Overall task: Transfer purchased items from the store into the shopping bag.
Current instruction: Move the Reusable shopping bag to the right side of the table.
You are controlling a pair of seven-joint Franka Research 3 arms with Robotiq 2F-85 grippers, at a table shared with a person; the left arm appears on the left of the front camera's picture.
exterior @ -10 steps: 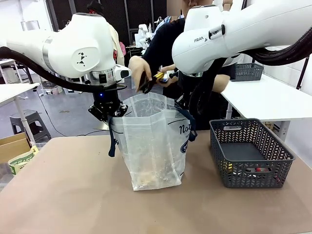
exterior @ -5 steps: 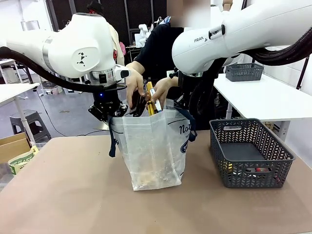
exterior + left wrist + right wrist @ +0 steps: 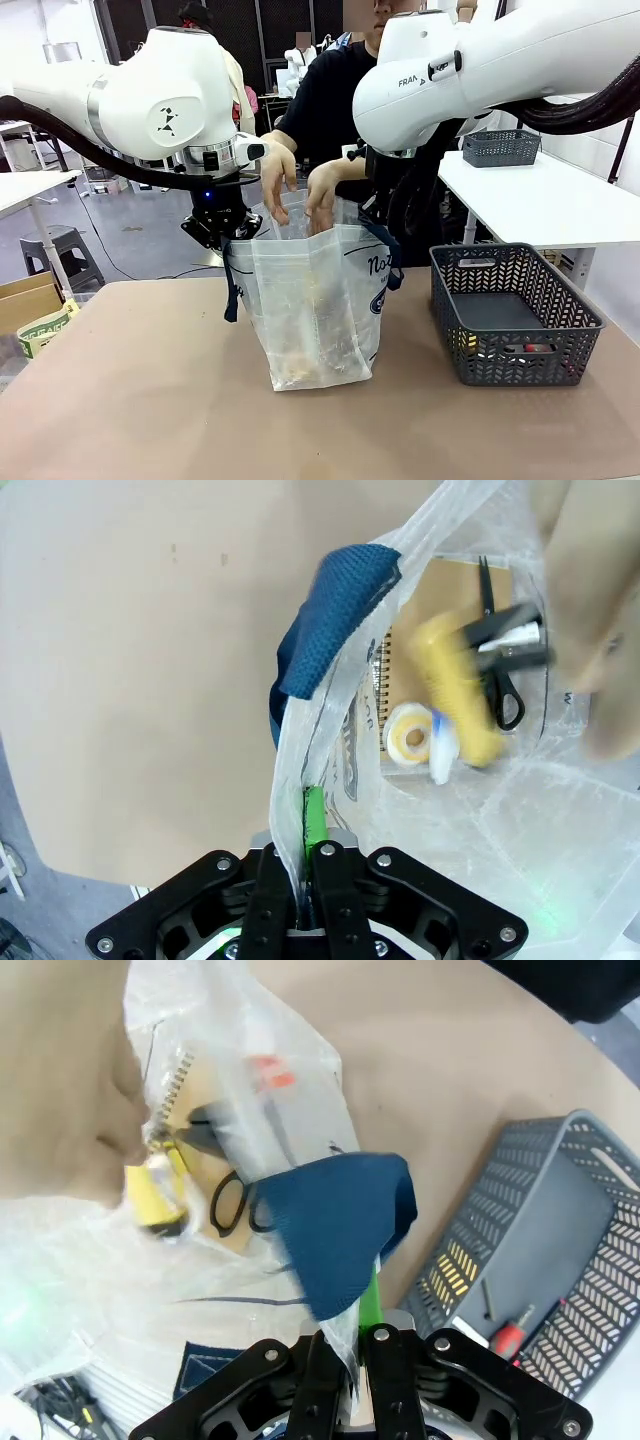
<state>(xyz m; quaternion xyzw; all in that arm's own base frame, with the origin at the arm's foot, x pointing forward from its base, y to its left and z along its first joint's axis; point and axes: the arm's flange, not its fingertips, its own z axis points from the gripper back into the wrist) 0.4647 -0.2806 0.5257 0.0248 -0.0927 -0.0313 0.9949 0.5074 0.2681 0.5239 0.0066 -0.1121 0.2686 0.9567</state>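
Observation:
The translucent shopping bag [image 3: 315, 300] stands open mid-table. My left gripper [image 3: 222, 232] is shut on its left rim, and the pinched plastic shows between the green pads of the left gripper [image 3: 310, 820]. My right gripper [image 3: 383, 222] is shut on the opposite rim by the navy handle [image 3: 335, 1225], again seen at the right gripper [image 3: 362, 1305]. Both of the person's hands [image 3: 300, 195] are at the bag's mouth. Inside lie a spiral notebook [image 3: 450, 590], a tape roll [image 3: 410, 737] and black scissors [image 3: 500, 670]. A blurred yellow item [image 3: 455, 695] is over them.
A dark grey lattice basket [image 3: 515, 255] stands right of the bag, with a small red item [image 3: 507, 1338] on its floor. A white side table [image 3: 550, 200] with a second basket is at the far right. Bare tabletop lies in front and to the left.
The person's hands brought scissors and a yellow item from above the bag down into its mouth. Those things now lie or fall inside. Neither arm has moved.

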